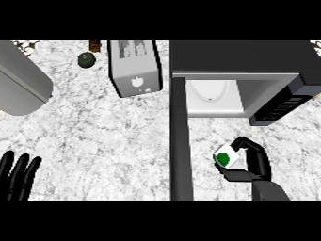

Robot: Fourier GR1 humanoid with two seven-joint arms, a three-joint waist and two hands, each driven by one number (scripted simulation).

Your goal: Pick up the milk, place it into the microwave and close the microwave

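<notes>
The milk (227, 157) is a small white carton with a green round mark, held in front of the microwave's opening. My right hand (254, 162) curls round it, thumb and fingers on opposite sides. The microwave (246, 59) stands at the back right, dark on top, its white inside (215, 96) showing. Its door (179, 141) is swung wide open and runs toward me as a dark strip just left of the milk. My left hand (8, 178) rests open at the lower left, fingers up, far from the carton.
A silver toaster (135, 68) stands left of the microwave. A dark round object (86, 60) and a small brown item (94, 45) sit left of it. A large grey rounded appliance (10, 77) fills the back left. Marbled counter (100, 136) lies between the hands.
</notes>
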